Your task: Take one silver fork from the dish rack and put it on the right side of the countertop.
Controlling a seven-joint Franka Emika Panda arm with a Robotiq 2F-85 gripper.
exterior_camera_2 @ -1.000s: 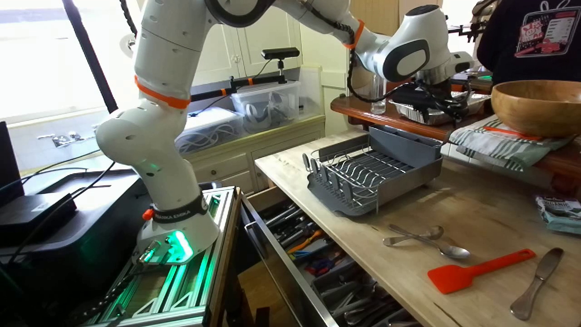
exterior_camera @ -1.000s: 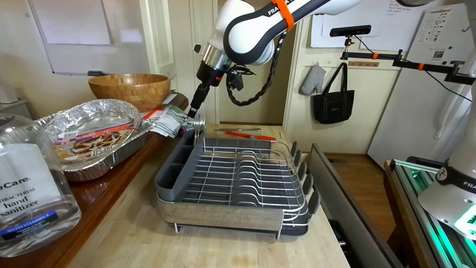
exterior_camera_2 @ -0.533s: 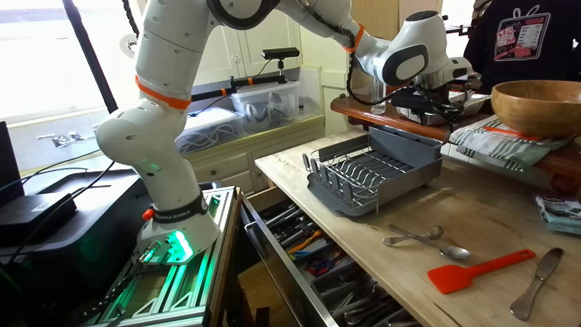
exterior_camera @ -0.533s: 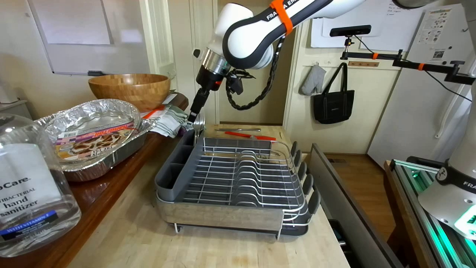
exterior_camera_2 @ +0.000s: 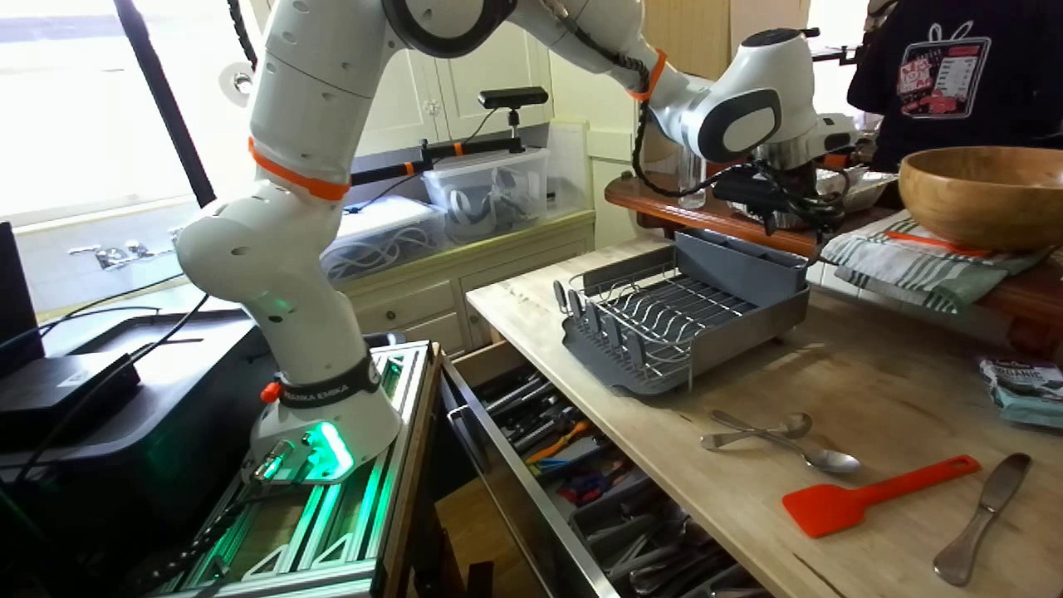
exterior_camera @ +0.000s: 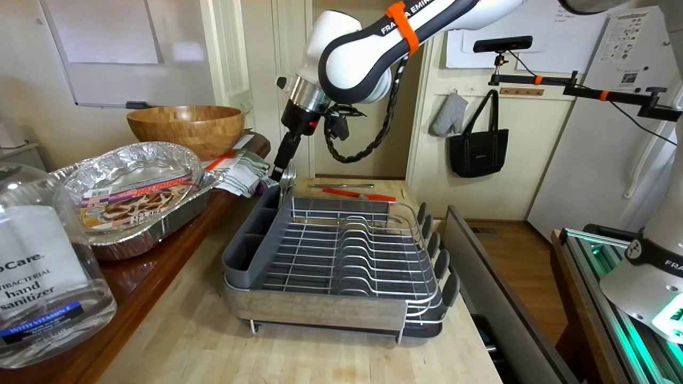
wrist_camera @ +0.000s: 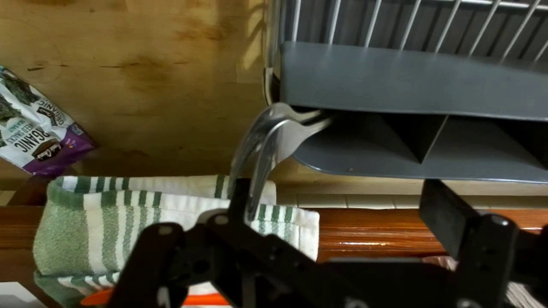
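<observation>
The dish rack (exterior_camera: 315, 310) stands on the countertop (exterior_camera: 320, 362); both also show in an exterior view, rack (exterior_camera_2: 739, 336) and countertop (exterior_camera_2: 897, 374). Silver forks (exterior_camera: 287, 181) stand heads up in the far end of its grey cutlery holder (exterior_camera: 243, 277). In the wrist view two forks (wrist_camera: 278, 141) lean out of the holder's end compartment. My gripper (wrist_camera: 342, 199) is open, its fingers wide apart. Its left finger overlaps the fork tines in the picture; I cannot tell whether they touch. In an exterior view the gripper (exterior_camera: 276, 175) is tilted beside the fork heads.
Spoons (exterior_camera_2: 797, 444), a red spatula (exterior_camera_2: 839, 507), a knife (exterior_camera_2: 984, 519) and a snack bag (exterior_camera_2: 1026, 390) lie on the countertop. A raised brown ledge holds a striped towel (wrist_camera: 171, 205), a wooden bowl (exterior_camera: 187, 130) and foil trays (exterior_camera: 133, 245). An open drawer (exterior_camera_2: 531, 498) sits below.
The arm and open gripper have moved down a little toward the forks. The forks and rack have not visibly moved. The person in the background has shifted.
</observation>
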